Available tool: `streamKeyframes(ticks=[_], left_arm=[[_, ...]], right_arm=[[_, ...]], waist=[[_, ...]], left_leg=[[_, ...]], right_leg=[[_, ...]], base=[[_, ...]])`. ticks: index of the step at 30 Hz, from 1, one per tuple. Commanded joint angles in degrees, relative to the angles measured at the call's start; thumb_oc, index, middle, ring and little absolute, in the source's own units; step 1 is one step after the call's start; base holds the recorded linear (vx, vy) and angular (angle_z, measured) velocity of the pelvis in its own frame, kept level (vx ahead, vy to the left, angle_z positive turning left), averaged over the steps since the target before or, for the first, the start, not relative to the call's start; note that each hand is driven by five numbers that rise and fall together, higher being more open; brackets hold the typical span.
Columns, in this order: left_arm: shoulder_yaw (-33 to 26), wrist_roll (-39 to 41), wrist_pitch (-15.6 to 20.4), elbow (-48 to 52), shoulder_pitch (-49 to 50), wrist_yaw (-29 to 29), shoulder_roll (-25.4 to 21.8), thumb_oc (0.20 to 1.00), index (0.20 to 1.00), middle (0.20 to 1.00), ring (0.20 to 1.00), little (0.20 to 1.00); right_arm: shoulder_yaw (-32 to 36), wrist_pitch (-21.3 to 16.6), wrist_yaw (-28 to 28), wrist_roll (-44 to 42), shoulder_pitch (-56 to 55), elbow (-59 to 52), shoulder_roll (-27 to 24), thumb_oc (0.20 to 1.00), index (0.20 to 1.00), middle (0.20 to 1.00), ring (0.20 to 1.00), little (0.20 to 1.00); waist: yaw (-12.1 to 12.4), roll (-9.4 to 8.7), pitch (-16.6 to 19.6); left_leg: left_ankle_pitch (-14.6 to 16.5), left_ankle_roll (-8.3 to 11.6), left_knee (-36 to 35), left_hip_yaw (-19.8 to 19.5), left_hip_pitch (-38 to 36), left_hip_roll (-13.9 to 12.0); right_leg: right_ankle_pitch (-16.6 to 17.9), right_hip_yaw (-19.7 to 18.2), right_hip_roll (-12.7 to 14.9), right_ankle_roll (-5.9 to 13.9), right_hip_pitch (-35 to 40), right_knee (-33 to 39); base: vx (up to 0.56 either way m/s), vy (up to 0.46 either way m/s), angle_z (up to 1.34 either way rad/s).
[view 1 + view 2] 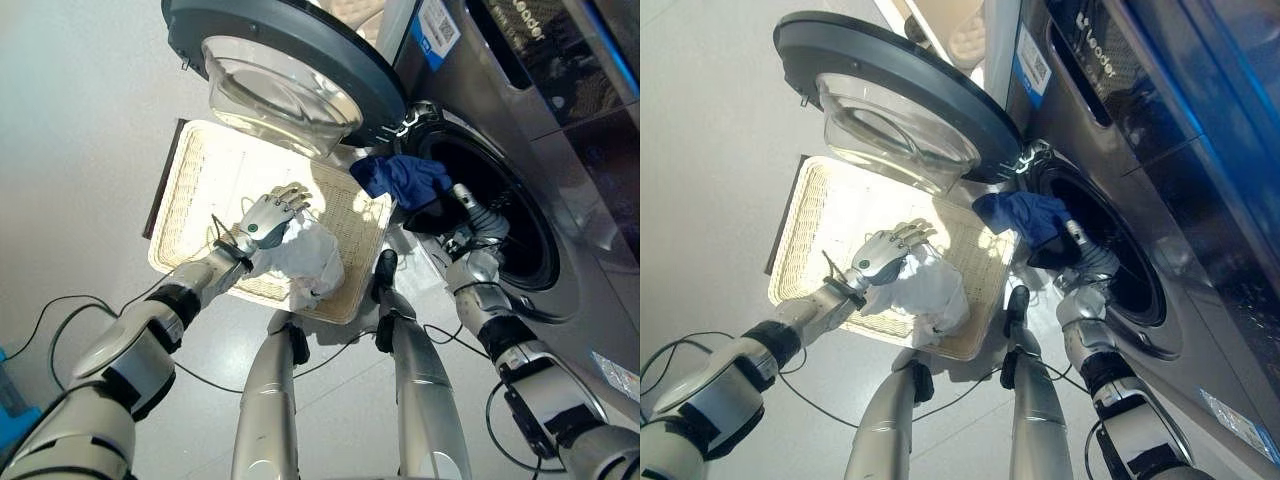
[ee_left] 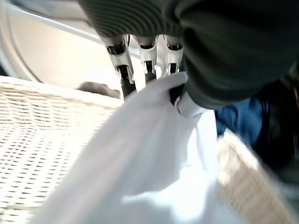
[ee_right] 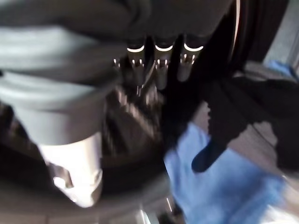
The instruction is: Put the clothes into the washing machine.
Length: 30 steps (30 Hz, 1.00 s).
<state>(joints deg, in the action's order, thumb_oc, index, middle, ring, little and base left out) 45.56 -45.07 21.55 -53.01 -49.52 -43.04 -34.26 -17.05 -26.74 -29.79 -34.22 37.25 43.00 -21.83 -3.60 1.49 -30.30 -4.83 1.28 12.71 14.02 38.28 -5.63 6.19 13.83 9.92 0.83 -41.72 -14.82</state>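
A: We start with the white garment (image 1: 310, 260), lying bunched in the wicker basket (image 1: 200, 180) just below the middle of the left eye view. Our left hand (image 1: 268, 216) rests on its upper edge; in the left wrist view the fingers (image 2: 122, 63) and thumb pinch a fold of the white cloth.

B: And the blue garment (image 1: 402, 177)?

A: It hangs over the near lip of the drum opening (image 1: 500, 215), right of centre, partly inside and partly out. Something dark lies just beneath it at the lip.

B: Our right hand?

A: The right hand (image 1: 466, 198) reaches into the opening, right beside the blue cloth. In the right wrist view its fingers (image 3: 161, 67) point toward dark and blue fabric, but they are not curled round anything.

B: What crowds the area?

A: The washing machine's door (image 1: 290, 70) stands open at the upper centre, its glass bowl overhanging the far edge of the basket. The basket sits on a dark stand directly in front of the washing machine (image 1: 560, 130).

B: Any writing?

A: A blue-and-white label (image 1: 438, 30) sits at the top of the front panel; we can't make out its print.
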Motion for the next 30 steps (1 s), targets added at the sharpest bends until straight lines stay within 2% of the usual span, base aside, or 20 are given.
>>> streamKeyframes(ticks=[1, 3, 7, 14, 15, 25, 30], left_arm=[[-5.74, 5.37, 6.4, 1.26, 1.33, -5.69, 0.75, 0.2, 0.2, 0.2, 0.2, 0.2], [-7.38, 6.6, 8.44, 1.49, 2.26, -6.41, 0.83, 0.2, 0.2, 0.2, 0.2, 0.2], [-8.91, 6.75, 9.24, 0.85, 3.23, -6.7, 1.89, 0.2, 0.2, 0.2, 0.2, 0.2], [-7.91, 7.26, 5.37, -1.59, 3.09, -2.64, 2.33, 0.2, 0.2, 0.2, 0.2, 0.2], [-6.86, 6.85, 3.61, -3.0, 2.58, 1.25, 2.35, 1.0, 1.0, 1.0, 1.0, 1.0], [1.64, 6.07, -3.24, -5.15, 1.36, 17.2, 0.94, 1.0, 1.0, 1.0, 1.0, 1.0], [6.05, 5.2, -4.92, -5.07, -0.92, 20.18, -0.22, 1.0, 1.0, 1.0, 1.0, 1.0]], right_arm=[[-1.76, -0.9, 4.04, 6.8, -0.59, -3.56, -4.45, 1.0, 1.0, 1.0, 1.0, 1.0], [-1.92, -1.1, 4.25, 7.04, -0.87, -2.83, -4.8, 1.0, 1.0, 1.0, 1.0, 1.0], [-1.02, -1.98, 5.44, 5.74, -1.02, -0.43, -4.66, 1.0, 1.0, 1.0, 1.0, 1.0], [-0.7, -2.57, 6.55, 4.86, -1.06, 0.87, -4.21, 1.0, 1.0, 1.0, 1.0, 1.0], [-0.7, -2.7, 7.45, 4.27, -1.1, 1.45, -4.12, 1.0, 1.0, 1.0, 1.0, 1.0], [-1.26, -2.42, 11.38, 0.48, -0.19, 4.26, -4.81, 1.0, 1.0, 1.0, 1.0, 1.0], [-1.98, -2.25, 12.66, -0.9, 1.46, 5.75, -5.35, 1.0, 1.0, 1.0, 1.0, 1.0]], waist=[[1.87, 1.03, 0.5], [2.14, 0.85, 0.5], [2.44, 0.69, 0.5], [2.35, 0.54, 0.5], [2.16, 0.52, 0.5], [1.11, 0.95, 0.5], [0.75, 1.05, 0.5]], left_leg=[[1.7, 4.63, -1.8, 1.64, -2.36, 0.33], [1.98, 4.63, -1.5, 1.55, -2.62, 0.23], [2.39, 4.69, -1.13, 1.2, -2.78, 0.27], [2.65, 4.67, -0.79, 1.23, -2.21, 0.13], [2.72, 4.68, -0.42, 1.29, -1.79, 0.06], [2.49, 4.72, -0.61, 2.04, -0.3, -0.17], [2.32, 4.84, -0.44, 2.28, 0.74, -0.31]], right_leg=[[-6.22, 2.64, 0.08, 6.62, 1.04, -7.5], [-6.65, 2.81, 0.15, 6.63, 1.28, -8.01], [-7.12, 3.05, 0.15, 6.64, 1.52, -8.48], [-7.55, 3.12, 0.01, 6.55, 0.98, -9.01], [-7.57, 3.02, 0.04, 6.62, 0.57, -9.23], [-7.18, 2.39, -0.42, 6.78, -0.73, -8.17], [-6.89, 2.12, -0.58, 6.93, -1.51, -7.73]], base=[[0.01, -0.035, -0.01], [0.02, -0.044, -0.01], [0.02, -0.026, -0.01], [0.02, -0.008, 0.0], [0.04, -0.002, 0.0], [0.01, 0.004, 0.0], [0.0, 0.0, 0.0]])
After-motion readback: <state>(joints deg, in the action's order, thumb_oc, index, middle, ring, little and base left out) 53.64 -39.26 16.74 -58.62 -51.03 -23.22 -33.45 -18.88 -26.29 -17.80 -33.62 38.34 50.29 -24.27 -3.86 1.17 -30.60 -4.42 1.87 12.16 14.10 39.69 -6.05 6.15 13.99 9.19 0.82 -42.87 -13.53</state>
